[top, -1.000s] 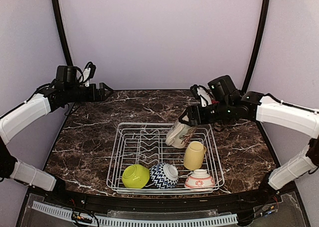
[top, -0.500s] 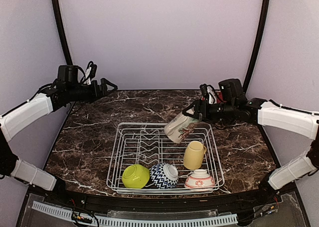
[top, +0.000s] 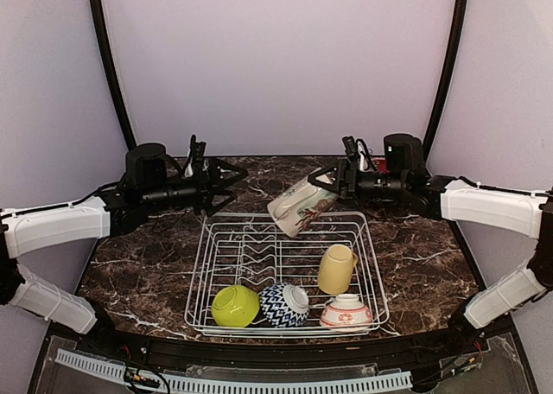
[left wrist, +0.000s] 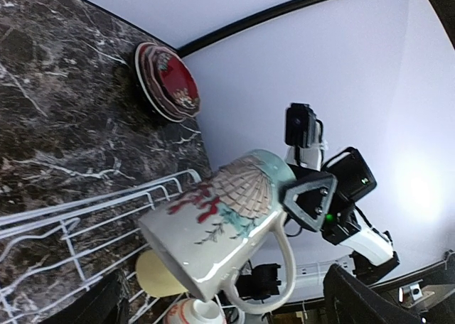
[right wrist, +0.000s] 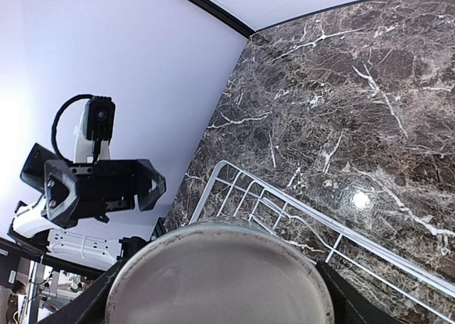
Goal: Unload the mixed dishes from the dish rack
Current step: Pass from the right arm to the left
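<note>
My right gripper [top: 327, 183] is shut on a cream mug [top: 298, 206] with a shell and red coral print. It holds the mug tilted in the air over the back edge of the white wire dish rack [top: 204, 264]. In the right wrist view the mug's base [right wrist: 220, 281] fills the space between the fingers. My left gripper [top: 231, 187] is open and empty, just left of the mug and pointing at it. In the left wrist view the mug [left wrist: 220, 221] hangs in front with its handle down. In the rack lie a yellow mug [top: 337, 269], a lime bowl [top: 235, 306], a navy-zigzag bowl [top: 284, 303] and a pink-white bowl [top: 346, 312].
A stack of red plates [left wrist: 168, 82] sits on the dark marble table [top: 155, 256] near the back wall, seen in the left wrist view. The rack's upright prongs [top: 259, 254] stand left of the yellow mug.
The right gripper has raised the cream mug a little higher above the rack. The left arm has swung in from the far left toward the mug.
</note>
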`<state>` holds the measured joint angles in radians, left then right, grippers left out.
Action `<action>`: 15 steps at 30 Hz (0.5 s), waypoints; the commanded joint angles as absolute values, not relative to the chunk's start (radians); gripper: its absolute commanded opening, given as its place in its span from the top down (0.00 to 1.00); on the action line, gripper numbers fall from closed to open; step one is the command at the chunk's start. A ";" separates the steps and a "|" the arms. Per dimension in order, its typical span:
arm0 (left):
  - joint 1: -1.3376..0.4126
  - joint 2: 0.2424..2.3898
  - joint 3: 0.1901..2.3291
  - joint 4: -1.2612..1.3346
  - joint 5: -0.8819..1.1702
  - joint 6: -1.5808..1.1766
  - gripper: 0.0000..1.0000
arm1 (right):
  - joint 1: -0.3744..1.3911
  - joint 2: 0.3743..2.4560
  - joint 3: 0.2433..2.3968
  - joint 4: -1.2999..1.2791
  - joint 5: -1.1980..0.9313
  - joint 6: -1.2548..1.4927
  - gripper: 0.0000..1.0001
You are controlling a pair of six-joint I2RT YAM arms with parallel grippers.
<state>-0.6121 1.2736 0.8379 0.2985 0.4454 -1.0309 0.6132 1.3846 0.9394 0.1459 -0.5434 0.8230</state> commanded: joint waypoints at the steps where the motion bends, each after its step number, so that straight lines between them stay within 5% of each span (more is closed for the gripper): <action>1: -0.711 1.297 0.801 0.536 0.372 -1.223 0.06 | 0.609 1.393 0.959 0.377 -0.597 0.871 1.00; 15: -0.828 1.408 0.776 0.662 0.246 -1.398 0.10 | 0.609 1.390 0.941 0.466 -0.570 0.896 1.00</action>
<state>-0.8135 1.4155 0.7788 0.6159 0.3019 -1.3594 0.6128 1.4113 0.9352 0.2882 -0.5533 0.8722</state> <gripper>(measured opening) 0.901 0.799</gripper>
